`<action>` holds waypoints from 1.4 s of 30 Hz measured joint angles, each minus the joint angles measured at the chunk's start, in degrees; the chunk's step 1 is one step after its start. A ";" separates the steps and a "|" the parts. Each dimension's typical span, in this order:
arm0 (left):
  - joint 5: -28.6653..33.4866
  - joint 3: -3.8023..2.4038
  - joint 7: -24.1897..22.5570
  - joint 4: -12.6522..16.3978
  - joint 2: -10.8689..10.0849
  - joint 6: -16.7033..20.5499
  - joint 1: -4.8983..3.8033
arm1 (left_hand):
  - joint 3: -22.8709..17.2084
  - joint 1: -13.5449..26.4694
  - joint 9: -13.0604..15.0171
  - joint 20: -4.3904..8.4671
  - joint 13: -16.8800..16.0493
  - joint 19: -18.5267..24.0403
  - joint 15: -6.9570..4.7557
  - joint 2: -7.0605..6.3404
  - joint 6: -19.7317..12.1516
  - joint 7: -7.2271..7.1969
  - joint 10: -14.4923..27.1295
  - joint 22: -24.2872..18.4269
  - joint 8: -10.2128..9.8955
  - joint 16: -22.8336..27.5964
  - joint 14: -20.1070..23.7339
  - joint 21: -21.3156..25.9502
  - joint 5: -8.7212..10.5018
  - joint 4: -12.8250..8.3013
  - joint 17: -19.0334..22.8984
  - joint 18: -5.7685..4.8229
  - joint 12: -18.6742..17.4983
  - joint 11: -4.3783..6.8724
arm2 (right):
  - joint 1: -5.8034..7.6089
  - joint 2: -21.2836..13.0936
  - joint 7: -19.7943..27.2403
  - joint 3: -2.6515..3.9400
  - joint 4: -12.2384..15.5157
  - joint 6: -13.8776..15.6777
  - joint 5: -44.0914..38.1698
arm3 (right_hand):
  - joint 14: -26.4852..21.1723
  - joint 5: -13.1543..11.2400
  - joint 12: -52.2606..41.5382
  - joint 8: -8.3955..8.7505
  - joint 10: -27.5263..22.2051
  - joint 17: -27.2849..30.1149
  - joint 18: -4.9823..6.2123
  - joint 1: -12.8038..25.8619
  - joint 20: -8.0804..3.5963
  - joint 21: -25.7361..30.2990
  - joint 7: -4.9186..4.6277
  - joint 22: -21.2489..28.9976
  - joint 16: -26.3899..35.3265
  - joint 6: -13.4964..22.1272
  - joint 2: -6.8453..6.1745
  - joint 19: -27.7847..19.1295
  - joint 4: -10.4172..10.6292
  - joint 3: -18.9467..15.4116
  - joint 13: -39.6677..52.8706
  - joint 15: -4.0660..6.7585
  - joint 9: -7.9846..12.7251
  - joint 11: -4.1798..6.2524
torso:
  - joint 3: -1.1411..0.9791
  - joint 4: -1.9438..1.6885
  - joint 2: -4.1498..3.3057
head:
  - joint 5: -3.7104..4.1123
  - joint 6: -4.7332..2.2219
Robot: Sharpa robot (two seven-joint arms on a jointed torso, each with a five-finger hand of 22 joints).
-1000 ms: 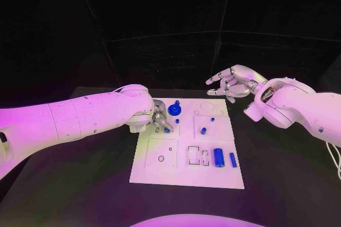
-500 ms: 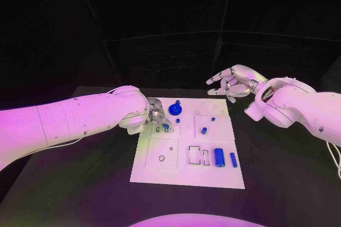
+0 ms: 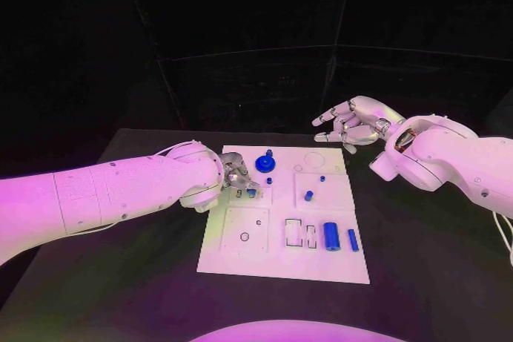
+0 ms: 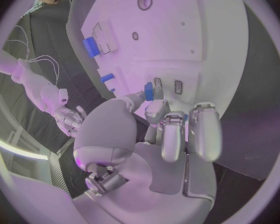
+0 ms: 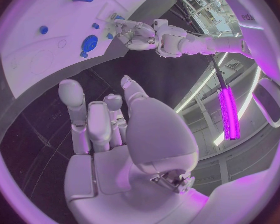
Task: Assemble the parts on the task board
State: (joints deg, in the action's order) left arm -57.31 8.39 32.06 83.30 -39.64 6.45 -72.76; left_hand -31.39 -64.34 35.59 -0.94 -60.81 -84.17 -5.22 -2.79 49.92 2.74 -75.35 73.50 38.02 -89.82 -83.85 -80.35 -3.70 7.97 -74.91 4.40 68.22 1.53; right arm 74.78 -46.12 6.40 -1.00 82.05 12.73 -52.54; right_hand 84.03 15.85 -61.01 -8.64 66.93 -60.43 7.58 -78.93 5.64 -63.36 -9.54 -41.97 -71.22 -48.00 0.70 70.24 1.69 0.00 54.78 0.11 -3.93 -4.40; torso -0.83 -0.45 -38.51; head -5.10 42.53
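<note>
**Left hand holding blue part at board's upper-left**

Left hand (image 3: pixel 237 177) is over the upper-left area of the task board (image 3: pixel 246 260). In the left wrist view its fingers (image 4: pixel 154 110) pinch a small blue part (image 4: pixel 149 91) just above the board, close to two small rectangular slots (image 4: pixel 178 86). Versus 1.0 s ago: the left arm has swung so the forearm lies lower across the head view; the hand itself has barely shifted, still at the same corner.

Right hand (image 3: pixel 348 124) hovers beyond the board's far right corner, above the black surface (image 3: pixel 428 268), fingers spread apart, grasping nothing. Position unchanged from the earlier frames.

On the board, nothing has moved: round blue disc part (image 3: pixel 264 163) near the far edge, small blue pegs (image 3: pixel 308 196) mid-board, a blue cylinder (image 3: pixel 331 237) and a thin blue bar (image 3: pixel 352 240) lying side by side near the right edge, beside two empty rectangular recesses (image 3: pixel 292 234).
</note>
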 measured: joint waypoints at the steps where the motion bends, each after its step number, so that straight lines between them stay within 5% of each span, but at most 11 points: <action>1: -0.39 0.00 -0.03 0.00 0.02 0.44 0.21 | -0.06 0.04 0.04 0.00 0.00 0.00 0.00 -0.02 0.00 0.00 0.00 0.00 0.00 0.00 0.00 0.00 0.00 0.05 0.00 0.00 0.00 0.00 | 0.00 0.00 0.00 0.00 -0.02 -0.01 0.00 | 0.00 0.00 0.00 0.00 0.00 0.00 0.00 0.00 0.00 0.00 0.00 0.00 0.00 0.00 0.00 0.00 0.00 0.00 0.00 0.00 0.00 0.00 | -0.02 -0.03 0.00 | 0.04 0.02; 15: -5.35 0.01 -0.11 -0.19 0.45 3.38 1.26 | -0.91 0.60 0.14 0.00 -0.12 0.00 0.00 -0.51 0.00 0.00 0.01 -0.01 0.00 0.00 0.00 0.00 0.17 -0.71 0.00 0.00 0.00 -0.01 | 0.00 -0.04 0.00 0.00 -0.17 -0.16 -0.41 | 0.00 0.00 0.00 0.00 0.00 0.05 0.00 0.00 0.00 -0.01 0.00 0.17 0.00 0.00 0.00 0.00 0.00 0.00 -0.05 0.00 0.00 0.00 | -0.02 -0.04 -0.08 | 0.07 0.08; 42: -7.39 -0.13 1.00 -0.57 0.88 0.05 1.24 | -1.38 0.74 0.22 0.00 -0.29 0.00 0.00 -0.50 -0.01 0.01 -0.20 0.10 0.20 0.00 0.00 0.00 0.39 -1.19 0.00 0.00 0.00 0.21 | 0.00 0.14 0.02 0.00 -0.23 -0.67 -0.80 | 0.00 0.28 0.00 0.01 0.00 -0.01 0.00 0.00 0.00 0.22 0.00 0.30 0.00 0.00 0.00 0.00 0.00 0.00 -0.04 0.00 0.00 0.00 | 0.00 -0.09 -0.09 | 0.04 0.57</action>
State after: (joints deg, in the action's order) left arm -64.69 8.26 33.06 82.73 -38.76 6.50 -71.52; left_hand -32.77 -63.60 35.82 -0.94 -61.10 -84.17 -5.21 -3.30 49.90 2.75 -75.55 73.61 38.22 -89.82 -83.85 -80.34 -3.31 6.78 -74.91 4.40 68.23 1.74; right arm 74.78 -45.99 6.42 -1.00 81.83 12.06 -53.34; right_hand 84.03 16.13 -61.01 -8.64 66.94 -60.43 7.58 -78.93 5.64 -63.14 -9.54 -41.66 -71.23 -48.00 0.69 70.24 1.69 0.00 54.74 0.11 -3.93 -4.40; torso -0.83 -0.54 -38.60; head -5.06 43.10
